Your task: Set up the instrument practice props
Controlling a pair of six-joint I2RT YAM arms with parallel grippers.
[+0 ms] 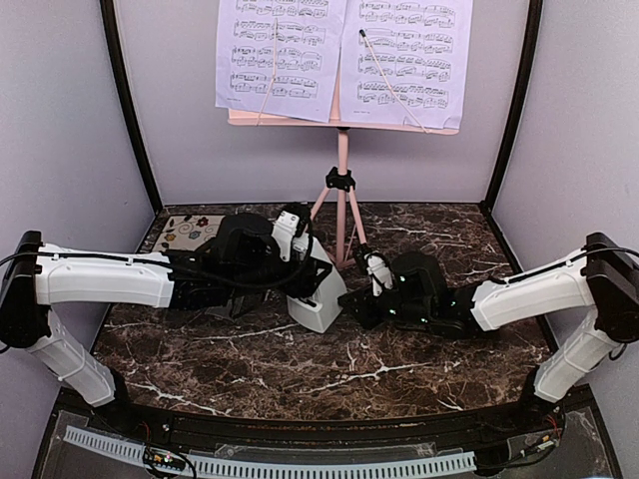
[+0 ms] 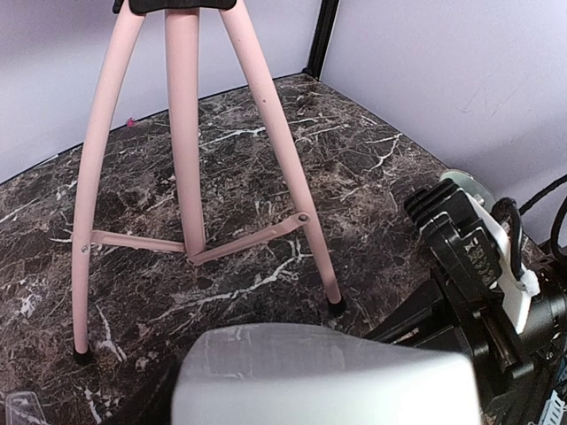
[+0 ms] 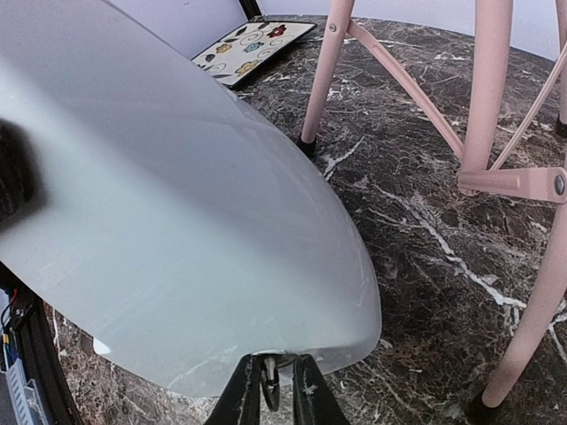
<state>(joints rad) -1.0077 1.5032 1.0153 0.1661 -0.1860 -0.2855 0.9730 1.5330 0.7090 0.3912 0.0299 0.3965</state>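
The pink music stand (image 1: 342,170) stands at the back centre with white sheet-music pages (image 1: 339,55) on its desk. Its tripod legs (image 2: 182,133) fill the left wrist view and show again as the stand's legs (image 3: 492,106) in the right wrist view. The grey-white metronome (image 1: 319,299) stands in front of the stand, with my left gripper (image 1: 305,279) closed round its upper part. The metronome's top (image 2: 319,372) hides those fingers. My right gripper (image 3: 276,365) sits at the metronome's side (image 3: 177,221), jaws a narrow slit apart with a small metal key between them.
A floral coaster (image 1: 190,232) lies at the back left of the marble table (image 1: 300,369); in the right wrist view that coaster (image 3: 248,49) is beyond the metronome. Purple walls close in the back and sides. The right arm's black wrist (image 2: 478,266) lies close beside the metronome.
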